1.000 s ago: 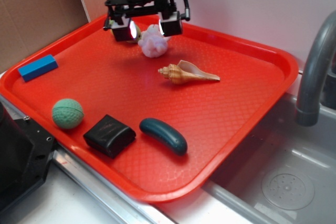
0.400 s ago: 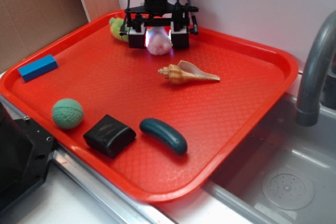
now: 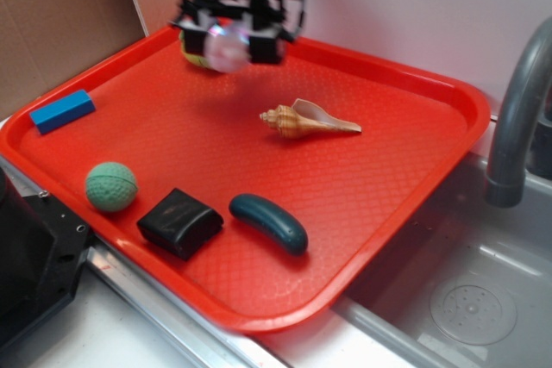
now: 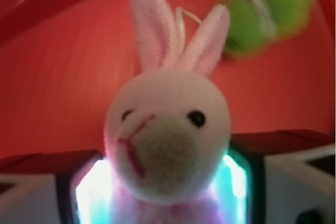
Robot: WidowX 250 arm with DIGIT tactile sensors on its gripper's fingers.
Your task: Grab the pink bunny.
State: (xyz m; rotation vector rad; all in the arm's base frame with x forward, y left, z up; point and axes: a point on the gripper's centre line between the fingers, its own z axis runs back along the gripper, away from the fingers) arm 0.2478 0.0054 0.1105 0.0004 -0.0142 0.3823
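The pink bunny (image 3: 226, 46) is a pale pink and white plush with two upright pink ears. It sits between the fingers of my gripper (image 3: 228, 44), which is shut on it and holds it above the far left part of the red tray (image 3: 388, 178). In the wrist view the bunny's face (image 4: 168, 140) fills the middle, its body squeezed between the two lit pads (image 4: 94, 192). The exterior view is motion-blurred around the gripper.
A green-and-yellow plush (image 4: 265, 14) lies just behind the gripper, also seen in the exterior view (image 3: 191, 47). On the tray are a seashell (image 3: 306, 120), blue block (image 3: 62, 110), green ball (image 3: 110, 186), black box (image 3: 179, 222) and dark green pickle (image 3: 268, 222). A sink and faucet (image 3: 517, 118) lie right.
The gripper came down around the bunny, shut on it, then lifted it and moved it left and back, toward the green plush.
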